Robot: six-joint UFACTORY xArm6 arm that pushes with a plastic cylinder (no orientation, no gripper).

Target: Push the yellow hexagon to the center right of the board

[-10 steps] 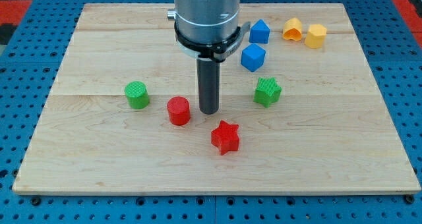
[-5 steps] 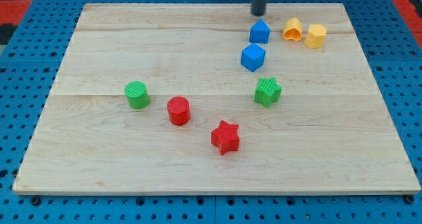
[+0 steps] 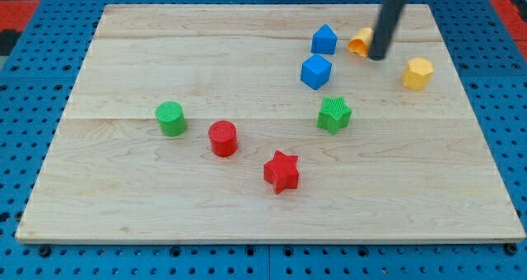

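Yellow hexagon (image 3: 417,72) lies on the board (image 3: 123,181) toward the view's upper right, down and to the view's right of my tip (image 3: 377,58), near it but apart. My tip is the bare end of a dark rod that leans in from the view's top; it holds nothing and touches the board just beside a second yellow block (image 3: 359,40), which sits at its left and is partly hidden behind the rod, so its shape cannot be made out and I cannot tell whether the two touch.

Further to the view's left of my tip sits a blue block (image 3: 324,39) with a peaked top, and below that, down-left of my tip, a blue cube (image 3: 316,71). A green star (image 3: 334,114) lies lower still, below and left of my tip, under the cube.

Well away toward the view's bottom left are the red star (image 3: 282,171), then the red cylinder (image 3: 222,138), and furthest from my tip the green cylinder (image 3: 171,119). These three stand apart from one another.
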